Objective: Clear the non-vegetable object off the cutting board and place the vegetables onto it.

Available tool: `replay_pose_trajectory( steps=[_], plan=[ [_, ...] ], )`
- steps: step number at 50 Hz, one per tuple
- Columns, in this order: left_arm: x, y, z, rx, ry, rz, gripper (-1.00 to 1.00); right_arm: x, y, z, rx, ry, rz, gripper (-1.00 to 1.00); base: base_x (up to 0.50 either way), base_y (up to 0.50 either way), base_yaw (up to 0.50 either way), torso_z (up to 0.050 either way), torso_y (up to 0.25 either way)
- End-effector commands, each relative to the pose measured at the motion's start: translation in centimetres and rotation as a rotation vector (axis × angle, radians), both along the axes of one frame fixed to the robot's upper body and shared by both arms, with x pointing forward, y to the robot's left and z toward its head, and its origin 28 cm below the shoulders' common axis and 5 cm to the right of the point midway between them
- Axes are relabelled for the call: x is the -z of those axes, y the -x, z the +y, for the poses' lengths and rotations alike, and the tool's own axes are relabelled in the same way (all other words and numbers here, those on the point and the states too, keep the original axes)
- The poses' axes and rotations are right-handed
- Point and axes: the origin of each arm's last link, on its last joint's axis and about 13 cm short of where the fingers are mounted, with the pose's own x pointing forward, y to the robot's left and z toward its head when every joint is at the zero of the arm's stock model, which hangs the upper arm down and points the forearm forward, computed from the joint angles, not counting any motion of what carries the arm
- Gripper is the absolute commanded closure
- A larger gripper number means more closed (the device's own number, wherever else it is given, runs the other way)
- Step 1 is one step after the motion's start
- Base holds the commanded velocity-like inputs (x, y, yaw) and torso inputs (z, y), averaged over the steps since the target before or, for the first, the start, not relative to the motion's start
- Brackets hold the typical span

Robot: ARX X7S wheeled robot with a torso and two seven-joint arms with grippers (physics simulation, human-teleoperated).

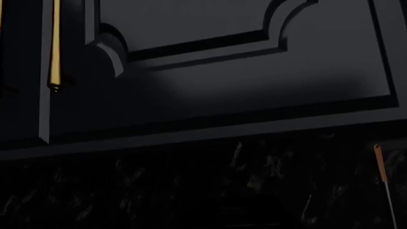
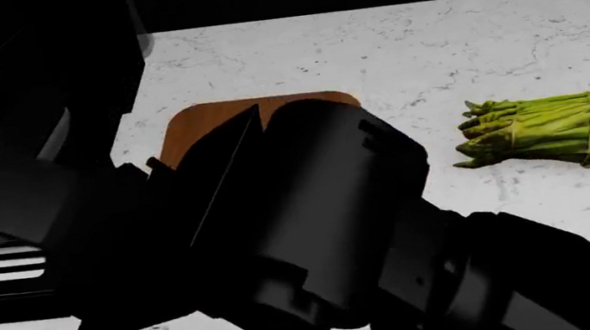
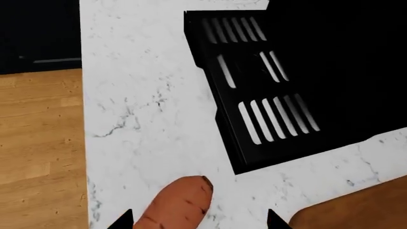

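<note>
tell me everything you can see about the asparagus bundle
The asparagus bundle is a tight sheaf of green spears, darker at the tips and paler yellow-green toward the cut ends, where a thin band wraps it. It lies flat on the white marbled counter, tips pointing toward the cutting board, clear of the board with bare counter between them. Nothing touches it but the counter; no pincer is near it. Only the head view shows it.

open marble (image 2: 371, 46) around asparagus (image 2: 544, 131), black rack (image 3: 267, 81) beside sweet potato (image 3: 178, 202)
</note>
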Motion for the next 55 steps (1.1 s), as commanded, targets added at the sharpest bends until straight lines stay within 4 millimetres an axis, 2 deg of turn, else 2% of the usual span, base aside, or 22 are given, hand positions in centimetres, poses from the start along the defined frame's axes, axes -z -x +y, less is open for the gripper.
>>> replay_pose_trajectory(
  steps=[1, 8, 22, 55],
  plan=[
    [0.3, -0.2, 0.1, -0.003, 0.003, 0.007, -1.0, 1.8, -0.9, 1.1, -0.016, -0.018, 0.048, -1.0, 0.0, 0.0, 0.0, 0.0, 0.0],
    [0.4, -0.2, 0.1, -0.003, 0.001, 0.011, -1.0, 3.7, -1.1, 1.5, -0.01, -0.014, 0.083, -1.0, 0.0, 0.0, 0.0, 0.0, 0.0],
    [0.5, -0.2, 0.1, -0.004, 0.003, 0.012, -1.0, 4.3, -2.1, 1.7, 0.015, -0.055, 0.115, -1.0, 0.0, 0.0, 0.0, 0.0, 0.0],
    [0.4, 0.1, 0.1, -0.006, 0.005, 0.009, -1.0, 7.5, -1.5, 1.9, -0.002, -0.004, 0.215, -1.0, 0.0, 0.0, 0.0, 0.0, 0.0]
  ],
)
